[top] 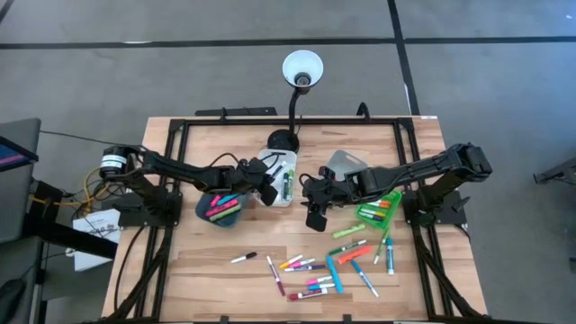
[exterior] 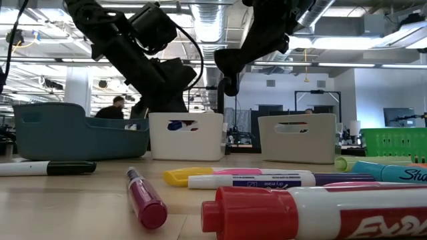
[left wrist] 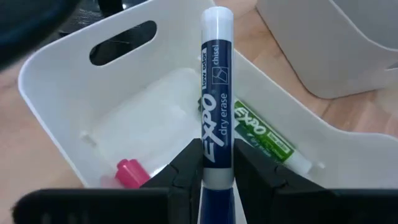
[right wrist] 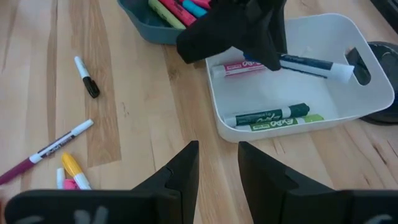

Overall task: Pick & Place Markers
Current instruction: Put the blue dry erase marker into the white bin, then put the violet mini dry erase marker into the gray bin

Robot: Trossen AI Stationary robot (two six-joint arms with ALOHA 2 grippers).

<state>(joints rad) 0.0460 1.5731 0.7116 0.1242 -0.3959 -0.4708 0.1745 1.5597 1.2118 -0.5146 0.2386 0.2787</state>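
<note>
Over the white bin (left wrist: 56, 93), the left gripper (left wrist: 219, 163) pinches a blue marker (left wrist: 216, 93) by its lower barrel, cap end pointing down into the bin. 3 markers already lie inside: two green ones (left wrist: 264, 137) along the wall and a pink one (left wrist: 129, 172). Step in hand looks like the drop; the next move calls for the fingers to part so the marker falls clear of the rim. The right gripper (right wrist: 217, 163) hovers near the same bin, jaws spread with nothing between them. Loose markers (top: 319, 270) wait on the table's (top: 198, 270) near half. From above, the left arm hides part of the held marker, and its height over the bin floor is hard to judge.
</note>
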